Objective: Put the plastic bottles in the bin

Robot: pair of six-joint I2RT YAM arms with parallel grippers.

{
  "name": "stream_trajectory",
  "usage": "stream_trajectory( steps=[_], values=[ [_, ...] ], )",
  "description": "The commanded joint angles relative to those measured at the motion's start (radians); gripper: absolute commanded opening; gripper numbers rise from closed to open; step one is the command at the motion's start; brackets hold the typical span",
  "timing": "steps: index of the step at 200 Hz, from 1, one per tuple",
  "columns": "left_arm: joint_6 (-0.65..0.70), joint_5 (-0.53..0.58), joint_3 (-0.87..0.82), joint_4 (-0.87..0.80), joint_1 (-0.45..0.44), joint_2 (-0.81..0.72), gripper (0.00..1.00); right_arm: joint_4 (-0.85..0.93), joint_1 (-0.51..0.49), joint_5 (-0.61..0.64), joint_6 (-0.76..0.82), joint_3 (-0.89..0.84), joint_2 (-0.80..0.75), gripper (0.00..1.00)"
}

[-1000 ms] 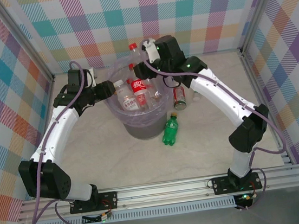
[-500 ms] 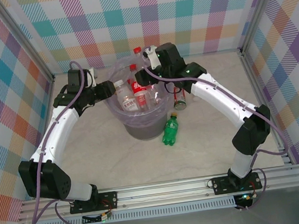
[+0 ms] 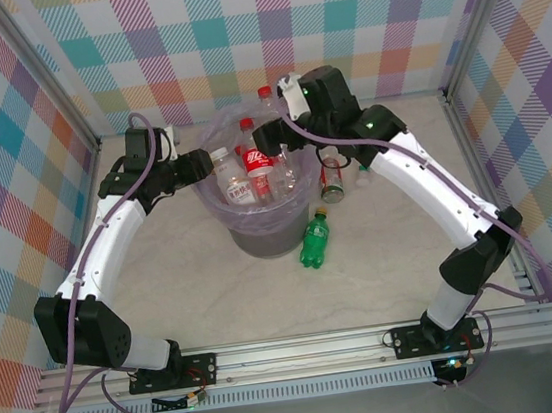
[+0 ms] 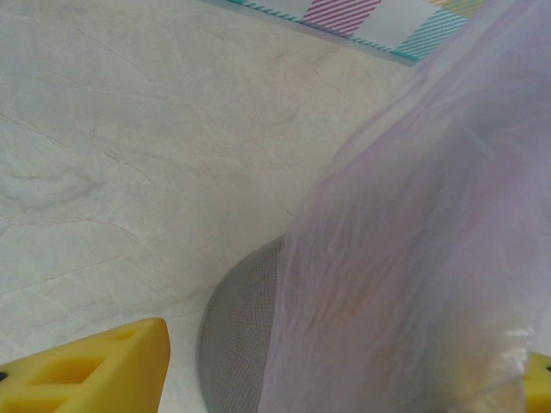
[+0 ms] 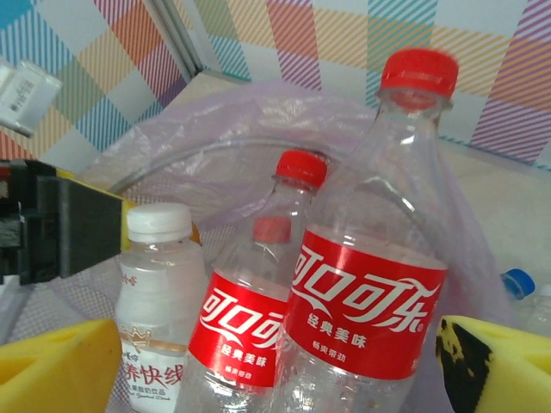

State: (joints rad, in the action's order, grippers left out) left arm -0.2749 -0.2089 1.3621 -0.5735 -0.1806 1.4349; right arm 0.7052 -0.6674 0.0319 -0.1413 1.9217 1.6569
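Arm bases bolted to the rail (image 3: 304,349) at the near edge, pale marble-look table (image 3: 194,277) beyond. Green bottle (image 3: 313,242) is on the table, lying on its side, at the bin's near-right side; can't tell if it touches the wall. Bin (image 3: 259,234) sits mid-table, a grey round bucket with a lavender bag (image 3: 209,134) over the rim and several bottles upright inside. Left gripper (image 3: 200,165) is at the bin's left rim. In the left wrist view one yellow finger (image 4: 86,374) is low left, outside the grey wall, and a sliver of the other shows low right, with the bagged rim between them. Can't tell if it's clamped on the rim or loose. Right gripper (image 5: 277,366) is over the bin's far-right side, claw released and yellow pads spread wide. A tall bottle (image 5: 370,292), clear with a red label and red cap, stands between the pads. The left pad is clear of it; the right pad is just at its edge, contact unclear. Left of it in the bin is a second bottle (image 5: 245,344), same red label and cap, then a white-capped bottle (image 5: 159,344) with a white label. On the table just right of the bin is a red-labelled can (image 3: 332,184). A blue-capped bottle (image 5: 519,284) peeks past the bin's right side. Checked pastel walls (image 3: 334,18) at the back and sides.
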Motion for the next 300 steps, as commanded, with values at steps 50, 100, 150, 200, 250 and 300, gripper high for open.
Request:
stream_trajectory(
  steps=[50,100,150,200,250,300],
  values=[
    [0.004,0.025,-0.012,-0.038,0.013,-0.027,0.65,0.118,-0.006,0.064,0.048,0.25,0.19,0.69],
    [0.005,0.025,-0.012,-0.039,0.014,-0.031,0.65,0.162,-0.041,0.122,0.009,0.111,0.209,0.6],
    [0.003,0.031,-0.011,-0.042,0.013,-0.029,0.65,0.031,-0.107,0.062,-0.062,-0.178,0.061,0.58],
    [0.007,0.034,-0.01,-0.043,0.014,-0.026,0.65,0.026,-0.111,-0.034,-0.017,-0.187,-0.029,0.59],
    [0.007,0.037,-0.009,-0.043,0.014,-0.034,0.65,0.145,-0.112,0.083,0.038,-0.02,-0.033,0.66],
    [0.012,0.05,-0.009,-0.047,0.015,-0.045,0.66,0.213,-0.112,0.113,0.038,0.068,0.075,0.63]
  ],
)
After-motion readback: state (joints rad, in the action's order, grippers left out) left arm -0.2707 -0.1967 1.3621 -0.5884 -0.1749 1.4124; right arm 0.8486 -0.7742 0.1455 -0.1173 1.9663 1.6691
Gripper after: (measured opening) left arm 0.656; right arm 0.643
